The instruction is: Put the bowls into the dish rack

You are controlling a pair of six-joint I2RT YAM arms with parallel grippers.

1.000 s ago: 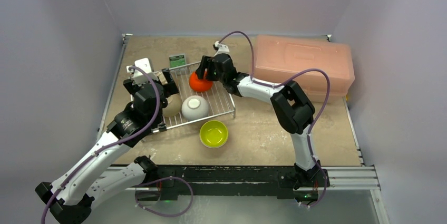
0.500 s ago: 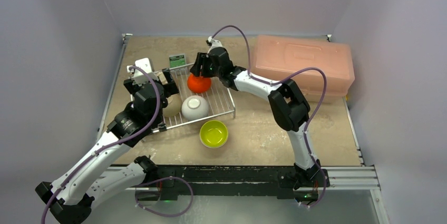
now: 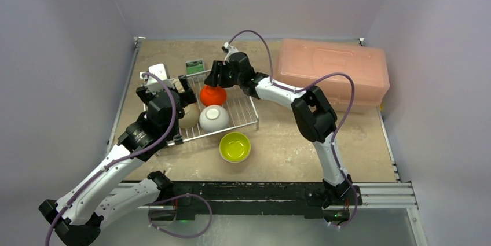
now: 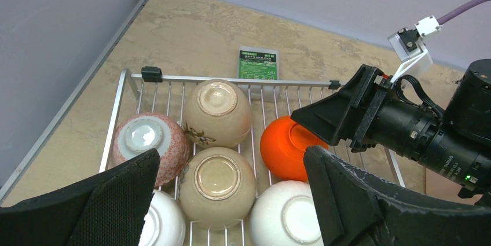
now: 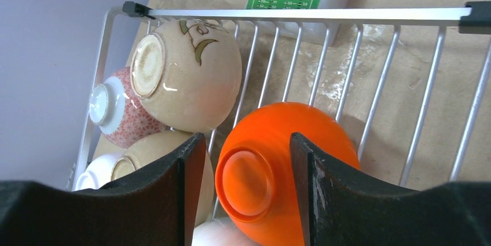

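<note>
Now the right gripper (image 5: 248,139) hangs over the orange bowl (image 5: 289,165), its fingers half spread on either side of the bowl's foot, a gap showing on both sides, so nothing is gripped. That orange bowl lies mouth-down and tilted in the far middle of the rack (image 3: 246,120), against a beige bowl (image 5: 185,78) on its left and just beside a white bowl (image 3: 214,117) on its near side. Over the rack's far left, the left gripper (image 4: 231,154) hovers wide open and empty. One green bowl (image 3: 235,146) sits on the table (image 3: 289,142) just near the rack, not yet loaded. The step looks like settling the orange bowl: the fingers should probably back straight off without catching the foot, so the bowl does not roll. Compared with a second ago, the orange bowl lies slightly more left and nearer, more of it uncovered, the right gripper drawn slightly left; the left arm and green bowl are unchanged
</note>
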